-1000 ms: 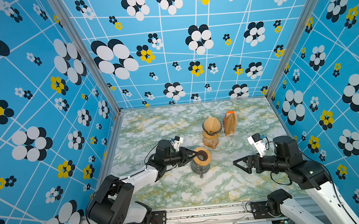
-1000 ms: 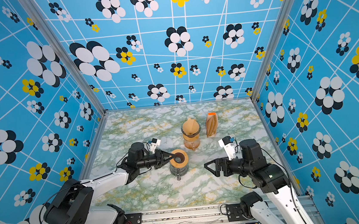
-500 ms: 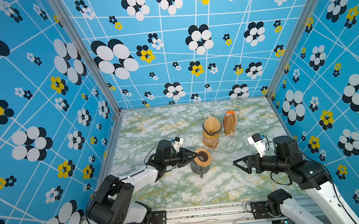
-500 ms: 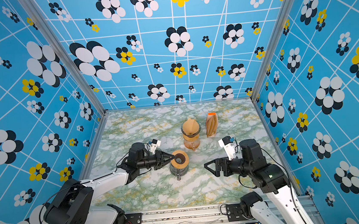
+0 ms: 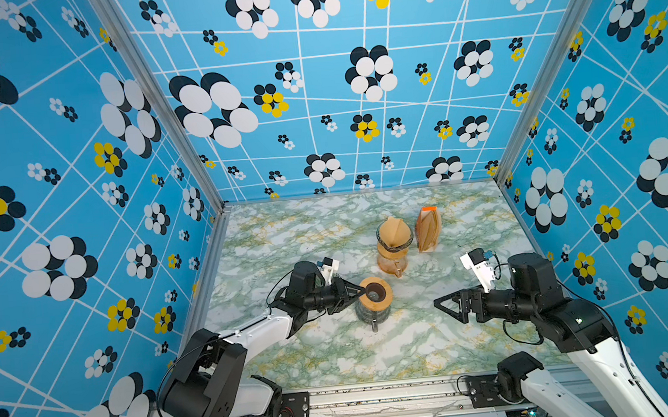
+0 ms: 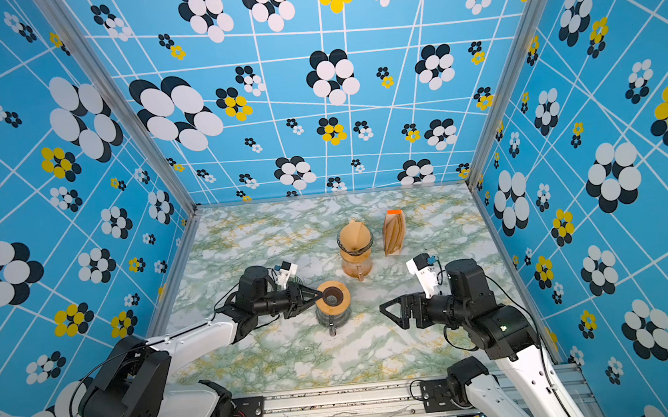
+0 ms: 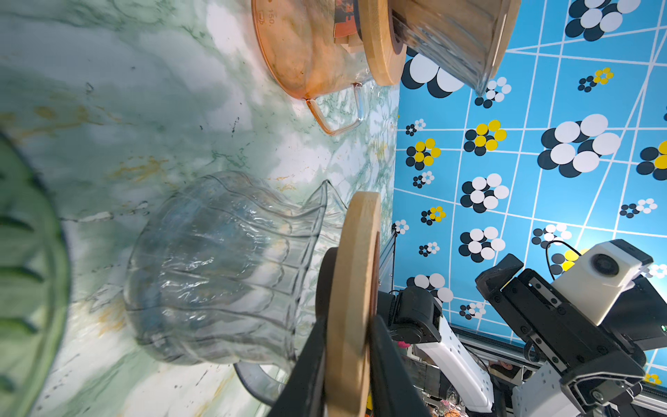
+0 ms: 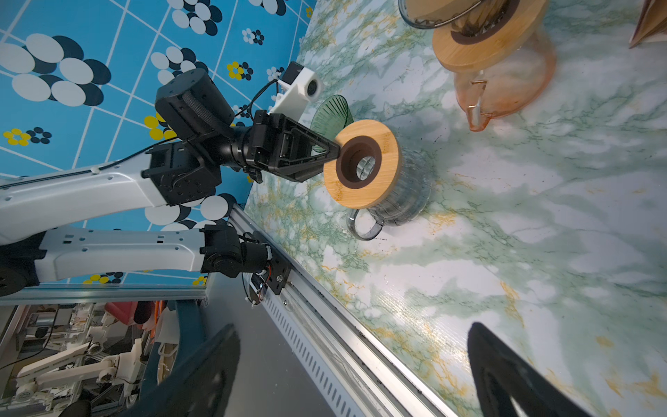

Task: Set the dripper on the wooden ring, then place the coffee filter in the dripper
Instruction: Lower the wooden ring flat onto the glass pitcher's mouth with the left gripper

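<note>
A clear glass carafe (image 5: pixel 372 318) topped by a wooden ring (image 5: pixel 376 293) stands mid-table. My left gripper (image 5: pixel 363 292) is shut on the ring's rim, one jaw on each face, as the left wrist view shows (image 7: pixel 348 321). A green ribbed dripper (image 8: pixel 332 110) sits just behind that gripper. Further back, an amber carafe (image 5: pixel 391 260) carries a glass dripper (image 7: pixel 451 36) with a brown coffee filter (image 5: pixel 393 231) in it. My right gripper (image 5: pixel 444 307) stands open and empty to the right of the clear carafe, well apart from it.
A pack of brown filters (image 5: pixel 428 229) stands upright beside the amber carafe at the back right. The marble table (image 5: pixel 338 355) is walled on three sides, with a metal rail (image 8: pixel 325 343) along its front edge.
</note>
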Robot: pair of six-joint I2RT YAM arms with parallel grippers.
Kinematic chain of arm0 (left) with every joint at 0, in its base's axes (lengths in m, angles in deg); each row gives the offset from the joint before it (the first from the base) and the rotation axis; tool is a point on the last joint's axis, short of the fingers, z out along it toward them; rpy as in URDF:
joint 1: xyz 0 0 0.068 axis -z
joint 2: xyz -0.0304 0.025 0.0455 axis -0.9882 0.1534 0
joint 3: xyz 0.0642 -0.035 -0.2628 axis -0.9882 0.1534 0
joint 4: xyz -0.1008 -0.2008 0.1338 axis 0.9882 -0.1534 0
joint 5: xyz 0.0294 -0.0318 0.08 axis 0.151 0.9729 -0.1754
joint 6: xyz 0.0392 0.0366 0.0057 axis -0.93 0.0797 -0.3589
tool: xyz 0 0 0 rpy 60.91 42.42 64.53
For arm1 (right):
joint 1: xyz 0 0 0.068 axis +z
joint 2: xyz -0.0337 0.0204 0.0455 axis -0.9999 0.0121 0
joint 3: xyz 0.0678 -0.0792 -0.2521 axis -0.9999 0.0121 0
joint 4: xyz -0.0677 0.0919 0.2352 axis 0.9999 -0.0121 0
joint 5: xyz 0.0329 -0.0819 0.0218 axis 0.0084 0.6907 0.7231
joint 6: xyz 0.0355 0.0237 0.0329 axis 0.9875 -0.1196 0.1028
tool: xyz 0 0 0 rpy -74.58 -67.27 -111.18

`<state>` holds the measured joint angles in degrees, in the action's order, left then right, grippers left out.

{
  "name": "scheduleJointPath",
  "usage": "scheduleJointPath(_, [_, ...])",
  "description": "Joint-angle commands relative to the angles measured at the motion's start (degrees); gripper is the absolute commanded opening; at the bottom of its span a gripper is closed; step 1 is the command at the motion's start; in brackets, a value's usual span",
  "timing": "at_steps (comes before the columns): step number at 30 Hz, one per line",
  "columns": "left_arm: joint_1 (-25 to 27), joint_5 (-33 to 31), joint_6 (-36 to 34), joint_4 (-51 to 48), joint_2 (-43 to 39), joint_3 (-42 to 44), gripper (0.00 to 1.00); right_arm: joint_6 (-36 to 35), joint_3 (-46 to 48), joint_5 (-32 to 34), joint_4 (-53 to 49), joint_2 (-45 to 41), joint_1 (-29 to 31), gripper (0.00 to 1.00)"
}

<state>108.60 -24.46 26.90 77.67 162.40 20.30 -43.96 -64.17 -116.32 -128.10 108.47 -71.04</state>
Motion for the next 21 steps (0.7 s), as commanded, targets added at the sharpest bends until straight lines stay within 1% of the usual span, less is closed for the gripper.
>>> scheduleJointPath(1, [-0.93,-0.07,-2.44,-2.93,-1.74,-0.06,0.23,-1.11,0.64,-0.41,0.96,-0.06,0.37,0.99])
scheduleJointPath(11, [-1.14,-0.48,-3.35,-4.97,-2.01,-0.45,0.23,-1.10,0.51,-0.37,0.91,0.20,0.39,0.99])
scheduleJointPath(21, [-1.23,-1.67,-5.17,-9.03,-2.63,-1.42,0.23,-1.18,0.47,-0.15,0.98,0.55,0.39,0.99])
